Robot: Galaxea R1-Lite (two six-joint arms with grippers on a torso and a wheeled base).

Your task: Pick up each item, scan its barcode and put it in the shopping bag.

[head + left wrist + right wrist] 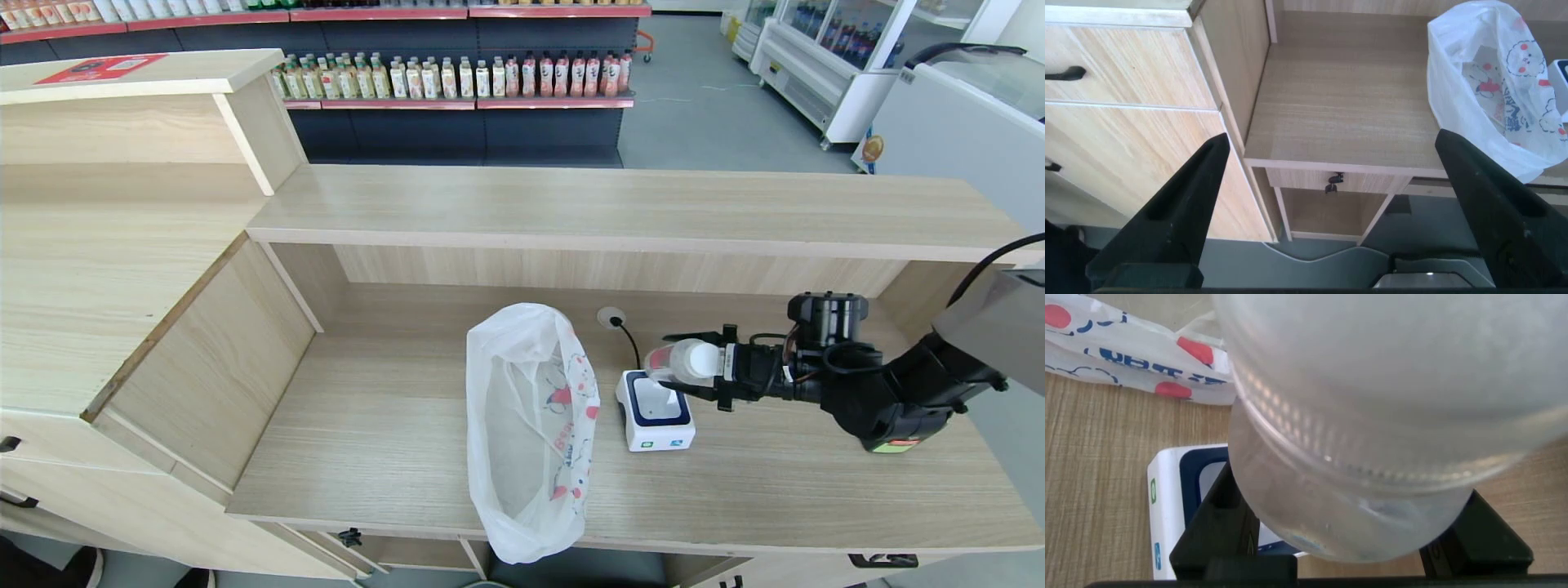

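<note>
Shop counter (367,425): R gripper (663,361) clamps bottle (692,359) just above scanner (653,418); prob. scan step. Next: carry to bag (531,425), ahead of gripper.

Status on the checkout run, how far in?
Done: the bottle is picked up, clamped in the right pincer. In hand: the scan, with the bottle held just over the scanner. Left: drop it into the open bag beside the scanner; I can't make out anything inside it. The left pincer is open, holding nothing.
</note>
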